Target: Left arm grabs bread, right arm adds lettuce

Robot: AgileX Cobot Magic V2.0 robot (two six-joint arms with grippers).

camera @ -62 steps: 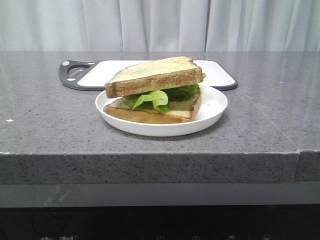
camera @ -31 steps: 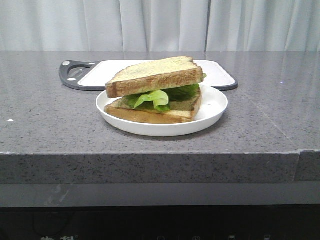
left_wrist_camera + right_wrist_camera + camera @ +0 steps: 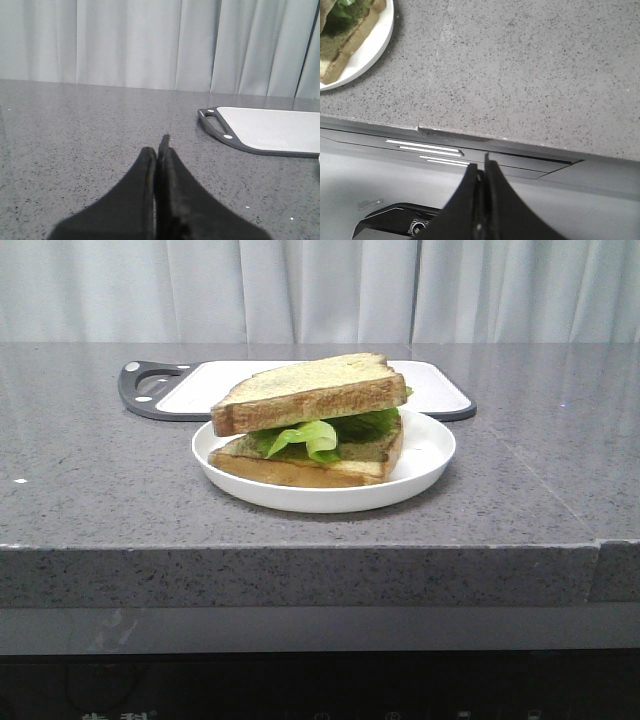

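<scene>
Front view: unlabelled bread (image 3: 305,390) over lettuce (image 3: 310,437); both hands (image 3: 161,150) (image 3: 481,167) pressed together, empty.

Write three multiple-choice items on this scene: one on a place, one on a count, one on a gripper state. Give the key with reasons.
1. Where is the lettuce?
A. on the cutting board
B. between the bread slices
C. on the bare counter

2. How many bread slices are on the white plate?
A. one
B. two
C. three

3. How are the left gripper fingers?
A. pressed together, empty
B. wide open
C. clamped on bread

Key: 1 B, green leaf shows under the top bread slice. 2 B, one above, one below. 3 A, no gap shows in the left wrist view.
</scene>
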